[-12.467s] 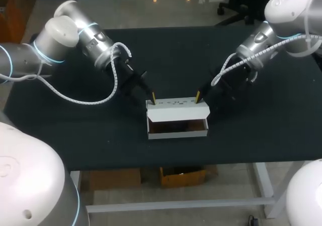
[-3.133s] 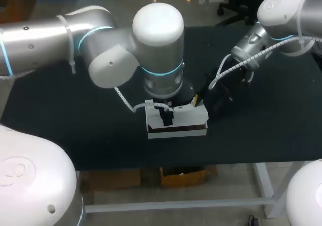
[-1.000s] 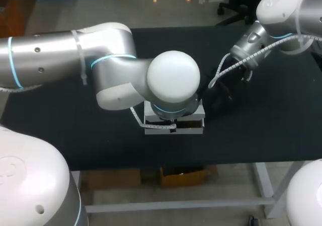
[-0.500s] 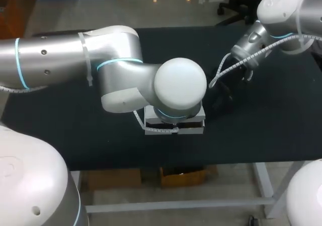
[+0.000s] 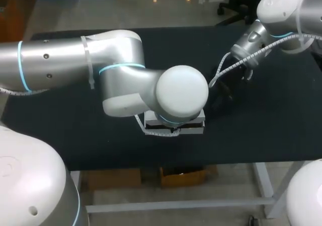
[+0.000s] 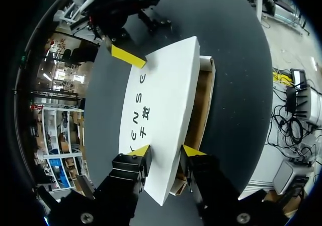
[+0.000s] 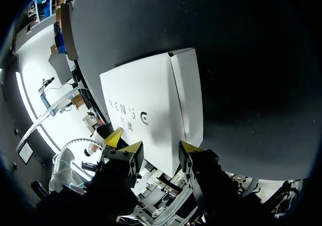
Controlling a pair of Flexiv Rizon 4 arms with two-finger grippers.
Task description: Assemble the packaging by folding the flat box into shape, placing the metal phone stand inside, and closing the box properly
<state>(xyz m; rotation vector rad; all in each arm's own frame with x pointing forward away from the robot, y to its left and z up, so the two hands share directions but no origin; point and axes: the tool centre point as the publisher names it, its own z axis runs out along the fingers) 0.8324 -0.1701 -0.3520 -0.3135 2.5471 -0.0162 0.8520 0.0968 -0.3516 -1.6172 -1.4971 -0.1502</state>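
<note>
From above, the left arm [image 5: 75,65] comes in from nine o'clock and bends over the table [image 5: 261,130]. Its round wrist joint covers most of the box [image 5: 196,124], which sits toward six o'clock from the table's middle. Only the box's near edge and a strip of white show there, and neither gripper's fingertips can be seen.

The left wrist view shows what that joint hides. The left gripper [image 6: 167,151] has its fingers moderately apart and holds nothing. One yellow tip rests against the outer face of the white lid [image 6: 161,100]. The other lies past the lid's free edge, over the brown inside [image 6: 201,100], so the edge runs between the fingers. The lid is tilted and not fully down, and it stretches away at the gripper's twelve o'clock. At its far end a yellow fingertip [image 6: 128,56] of the other arm touches it.

The right arm [image 5: 276,9] enters from two o'clock and ends just beside the box at its three o'clock. In its own view the right gripper [image 7: 158,148] is likewise spread, with nothing clamped. The box's near end lies between its tips, and the lettered top and one side panel [image 7: 191,95] run ahead at twelve o'clock.
</note>
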